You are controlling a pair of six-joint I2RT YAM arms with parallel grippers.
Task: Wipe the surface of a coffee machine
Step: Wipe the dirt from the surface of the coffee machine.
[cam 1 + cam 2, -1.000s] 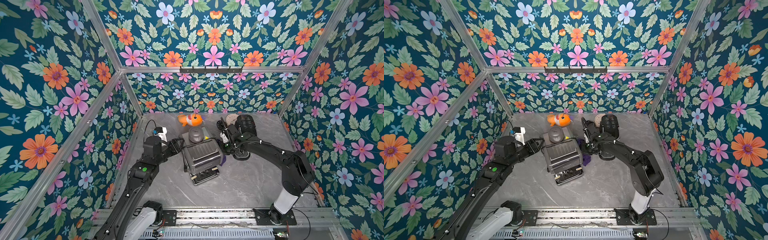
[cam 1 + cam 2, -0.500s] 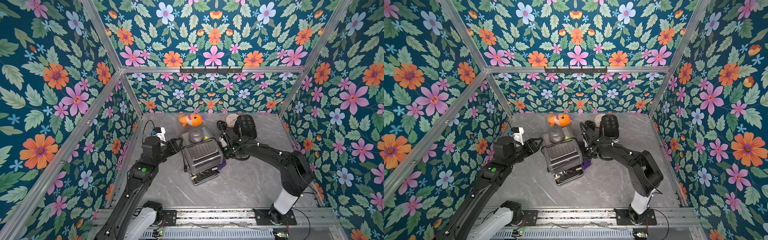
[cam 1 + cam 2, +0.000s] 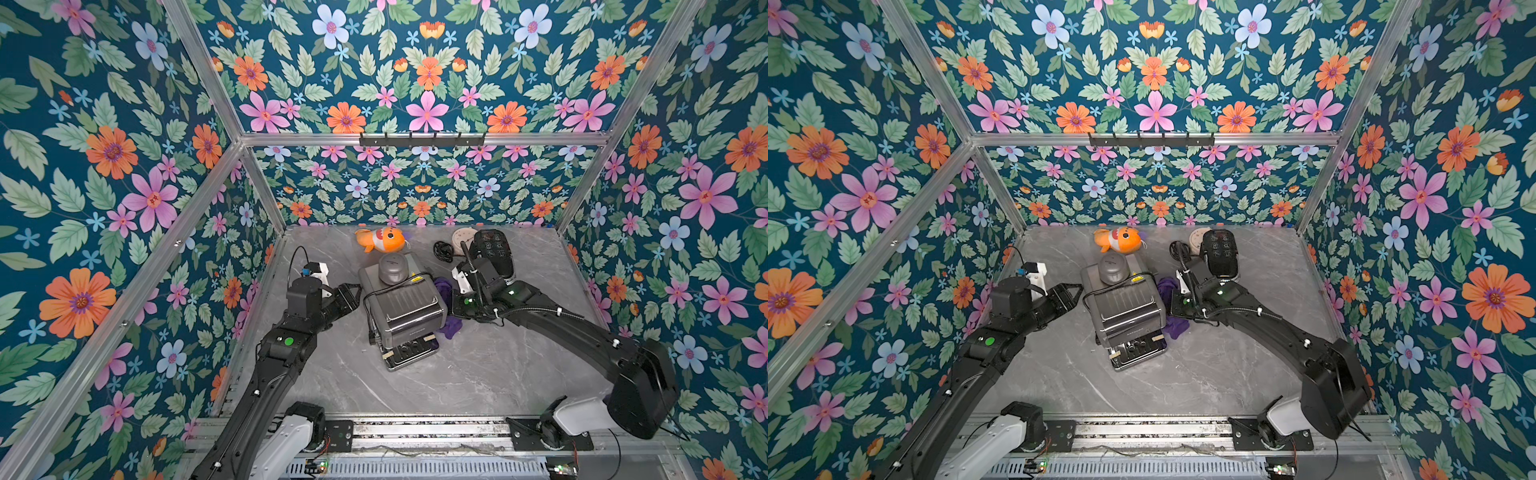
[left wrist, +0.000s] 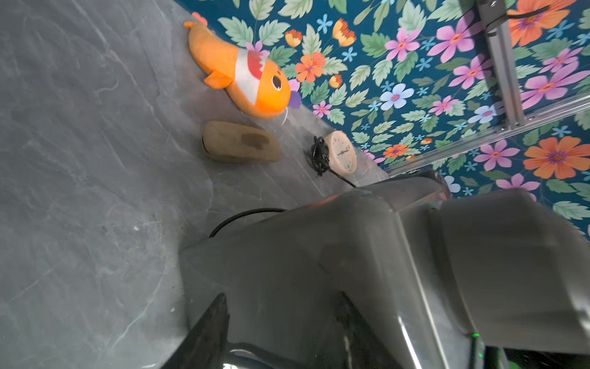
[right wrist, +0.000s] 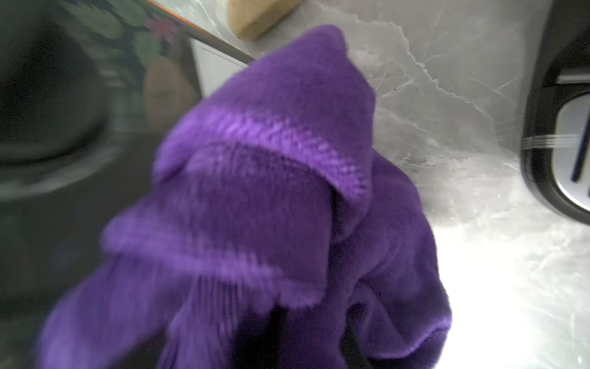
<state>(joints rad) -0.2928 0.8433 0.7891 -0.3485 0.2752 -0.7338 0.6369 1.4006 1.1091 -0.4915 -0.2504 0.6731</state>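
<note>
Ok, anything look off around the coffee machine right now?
Two things. The coffee machine sits skewed, not square to the table edges. Its black power cord is draped loosely over its top and down one side, where the purple cloth could snag it. No spills or damage are visible.

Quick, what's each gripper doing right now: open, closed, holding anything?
Left gripper: open, holding nothing, beside the coffee machine.
Right gripper: shut on the purple cloth.
</note>
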